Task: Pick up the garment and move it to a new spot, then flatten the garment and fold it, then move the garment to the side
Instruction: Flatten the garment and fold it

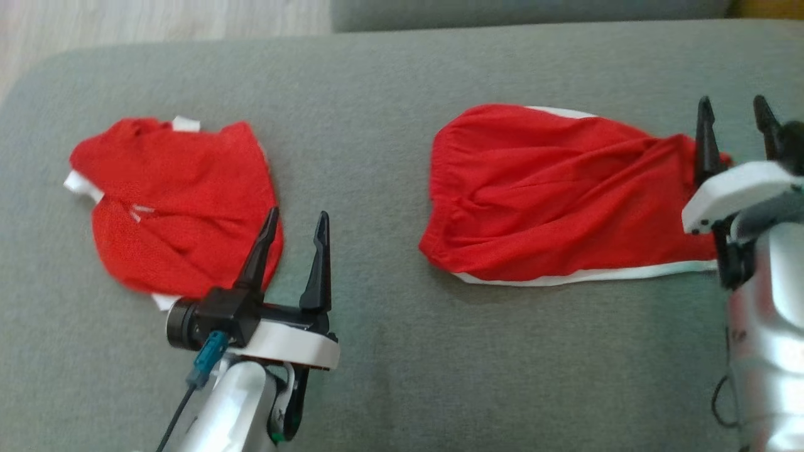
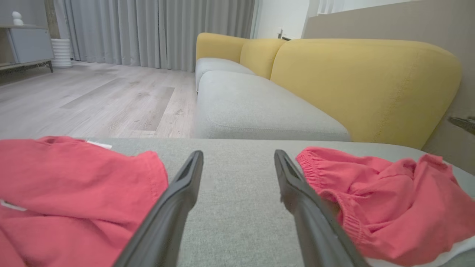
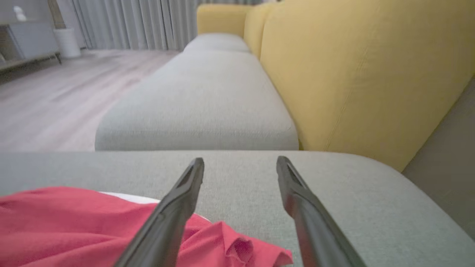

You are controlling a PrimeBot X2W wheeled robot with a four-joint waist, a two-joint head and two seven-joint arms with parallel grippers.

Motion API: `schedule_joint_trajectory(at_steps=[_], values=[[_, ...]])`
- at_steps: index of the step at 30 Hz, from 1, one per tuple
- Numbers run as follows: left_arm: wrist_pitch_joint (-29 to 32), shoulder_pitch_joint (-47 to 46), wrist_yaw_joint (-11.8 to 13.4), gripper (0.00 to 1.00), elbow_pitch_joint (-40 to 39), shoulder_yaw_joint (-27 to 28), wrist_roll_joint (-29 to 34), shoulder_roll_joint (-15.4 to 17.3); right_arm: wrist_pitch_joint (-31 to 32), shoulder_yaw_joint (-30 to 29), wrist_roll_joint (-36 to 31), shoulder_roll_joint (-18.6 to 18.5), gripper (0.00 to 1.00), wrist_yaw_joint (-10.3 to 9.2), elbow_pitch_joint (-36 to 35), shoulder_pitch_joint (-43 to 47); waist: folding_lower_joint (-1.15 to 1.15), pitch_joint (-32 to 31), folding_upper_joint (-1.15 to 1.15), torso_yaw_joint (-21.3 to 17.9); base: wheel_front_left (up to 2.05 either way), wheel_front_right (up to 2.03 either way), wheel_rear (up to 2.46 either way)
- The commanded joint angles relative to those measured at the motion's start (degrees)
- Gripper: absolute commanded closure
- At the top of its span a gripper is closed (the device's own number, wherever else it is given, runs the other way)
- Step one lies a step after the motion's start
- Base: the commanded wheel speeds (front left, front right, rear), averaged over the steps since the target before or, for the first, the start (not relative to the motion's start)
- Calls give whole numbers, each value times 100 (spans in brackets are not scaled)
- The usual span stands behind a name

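The garment (image 1: 553, 194) lies on the grey cushion (image 1: 377, 125). Its narrow end is under the left finger of my right tool (image 1: 732, 103), which stands open and holds nothing. My left tool (image 1: 298, 213) is also open and empty. The elastic waist lies to its right, and a second red garment (image 1: 176, 201) lies at its left finger.

I think flattening is the step now. I should pinch only the edge at each end and pull gently apart. The long axis runs from one tool toward the other, with the waist pointing to my left tool.
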Motion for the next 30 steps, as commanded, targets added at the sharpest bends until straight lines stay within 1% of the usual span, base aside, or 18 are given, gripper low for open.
schedule_joint_trajectory(at_steps=[1, 4, 7, 9, 10, 13, 16, 23, 27, 30], values=[[-46, -21, -18, 0, -199, 228, 48, 9, -268, 168, 194, 81, 0, -4, -359, 232, 0, -192, 0, -192, 0, 0, 0], [-46, 52, -12, 0, -215, 268, 60, 3, -541, 330, 500, 211, 0, -4, -783, 711, 0, -321, 0, -327, 0, 0, 0], [-46, 118, -14, 0, -221, 298, 75, -1, -675, 587, 708, 307, 0, -4, -1263, 1323, 0, -436, 0, -448, 0, 0, 0], [-46, 162, -17, 0, -218, 316, 81, -3, -727, 731, 809, 364, 0, -4, -1581, 1757, 0, -506, 0, -519, 0, 0, 0], [-46, 162, -17, 0, -218, 316, 81, -3, -727, 731, 809, 364, 0, -4, -1581, 1757, 0, -506, 0, -519, 0, 0, 0], [-46, 236, -25, 0, -218, 346, 78, -7, -778, 850, 917, 442, 0, -4, -2016, 2359, 0, -577, 0, -616, 0, 0, 0], [-46, 293, -52, 0, -208, 368, 73, -8, -800, 911, 1006, 489, 0, -4, -2304, 2736, 0, -574, 0, -716, 0, 0, 0], [-46, 248, -119, 0, -180, 360, 137, -2, -671, 989, 940, 514, 0, -4, -2531, 2839, 0, -460, 0, -825, 0, 0, 0], [-46, 187, -151, 0, -178, 342, 173, -3, -350, 903, 792, 516, 0, -4, -2445, 2775, 0, -340, 0, -788, 0, 0, 0], [-46, 161, -163, 0, -156, 335, 186, -5, -71, 723, 718, 517, 0, -4, -2303, 2676, 0, -255, 0, -741, 0, 0, 0]])
